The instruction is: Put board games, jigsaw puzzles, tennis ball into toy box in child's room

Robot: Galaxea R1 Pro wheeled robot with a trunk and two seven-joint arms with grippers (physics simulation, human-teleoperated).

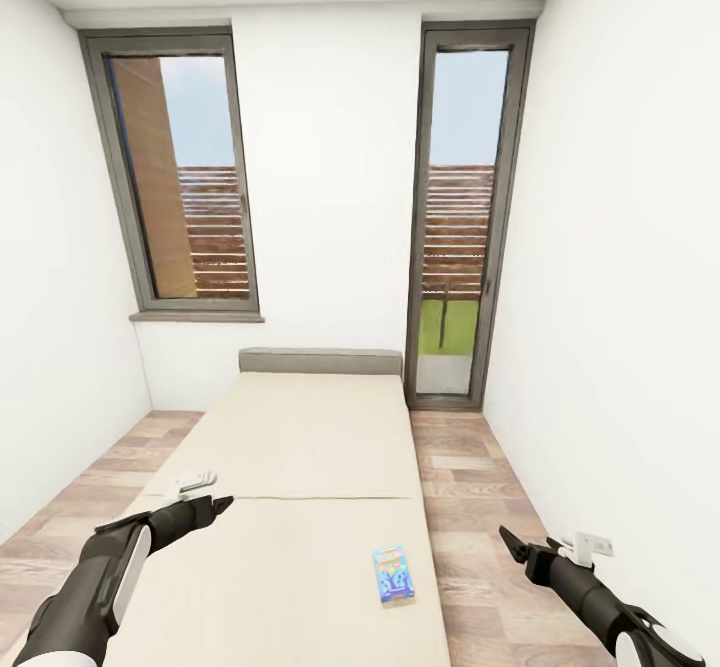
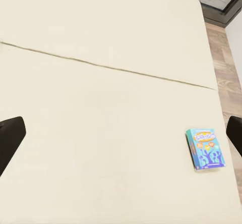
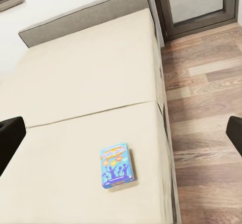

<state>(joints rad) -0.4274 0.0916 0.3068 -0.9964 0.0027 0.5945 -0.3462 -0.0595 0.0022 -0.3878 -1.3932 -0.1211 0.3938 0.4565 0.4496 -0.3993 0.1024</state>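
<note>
One board game (image 1: pixel 393 574) is what we've got in sight, a light blue box with an orange logo lying flat on the near mattress section of the bed (image 1: pixel 300 447), close to the edge that runs along the wood floor (image 1: pixel 470 507). Nothing's touching it.

From the head camera we get the whole narrow room: white walls, a tall window (image 1: pixel 180 177) on the left, a glass door (image 1: pixel 465 217) on the right, the grey headboard (image 1: pixel 320 360) against the far wall. The left gripper (image 1: pixel 215 503) hangs over the bed's left side with its fingers well apart, and it holds nothing. The right gripper (image 1: pixel 512 541) is out over the floor to the right of the bed, also empty, and its jaws are wide open.

The left wrist camera looks pretty much straight down at the mattress, so we see the seam (image 2: pixel 108 67) between the two sections and the box (image 2: pixel 204 149) near the edge. Dark fingertips (image 2: pixel 10 138) sit at both sides of that picture, well apart.

The right wrist camera adds the headboard (image 3: pixel 83 14), the door's lower frame (image 3: pixel 196 7), and the game (image 3: pixel 117 165) from a slant.
</note>
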